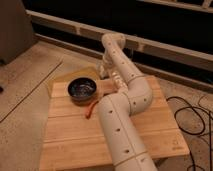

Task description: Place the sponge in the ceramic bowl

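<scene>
1. The round, glossy dark ceramic bowl (81,89), speckled inside, sits on the pale slatted wooden surface (70,140). It lies just beside the tool (104,74), toward the picture's left.
2. The tool hangs raised above the table, up and to the right of the bowl, at the end of the white jointed arm (125,95), pressed together.
3. The small blue-grey soft sponge does not show. I cannot tell whether it is pinched in the tool or hidden behind the arm.
4. If it is held, the move would likely be a short carry left over the hard rim.
</scene>
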Motion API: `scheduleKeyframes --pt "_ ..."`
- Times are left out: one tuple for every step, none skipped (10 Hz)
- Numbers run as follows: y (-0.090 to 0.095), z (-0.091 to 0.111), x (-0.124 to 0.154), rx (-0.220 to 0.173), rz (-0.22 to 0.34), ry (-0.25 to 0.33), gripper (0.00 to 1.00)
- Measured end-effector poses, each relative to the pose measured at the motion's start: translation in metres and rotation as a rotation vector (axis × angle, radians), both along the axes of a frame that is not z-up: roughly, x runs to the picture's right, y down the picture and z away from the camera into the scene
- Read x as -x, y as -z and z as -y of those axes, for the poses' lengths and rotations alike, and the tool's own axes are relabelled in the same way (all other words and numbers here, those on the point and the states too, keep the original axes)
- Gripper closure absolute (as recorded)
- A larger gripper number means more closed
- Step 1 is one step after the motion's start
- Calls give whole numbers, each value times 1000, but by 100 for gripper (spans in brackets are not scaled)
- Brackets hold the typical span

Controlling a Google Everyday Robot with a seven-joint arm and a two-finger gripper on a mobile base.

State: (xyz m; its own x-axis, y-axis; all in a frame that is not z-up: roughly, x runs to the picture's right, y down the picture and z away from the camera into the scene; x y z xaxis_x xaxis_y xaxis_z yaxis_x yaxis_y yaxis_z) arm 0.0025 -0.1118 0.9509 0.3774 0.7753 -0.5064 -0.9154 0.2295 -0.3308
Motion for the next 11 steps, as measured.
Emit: scheduleKeyframes --pt "4 4 4 -7 0 15 100" --pt "3 3 2 -2 -4 17 100" --pt "4 3 0 -2 -6 15 100" --pt "4 3 0 -2 -5 15 100" --pt "3 2 3 -2 -3 17 100" --pt "3 2 3 -1 -3 17 100" --pt "4 0 7 6 8 20 100" --pt "3 -5 23 19 34 46 100" --pt "3 -8 37 25 56 70 100" --pt "3 -11 50 30 75 96 100" --pt "4 -14 60 35 90 121 100"
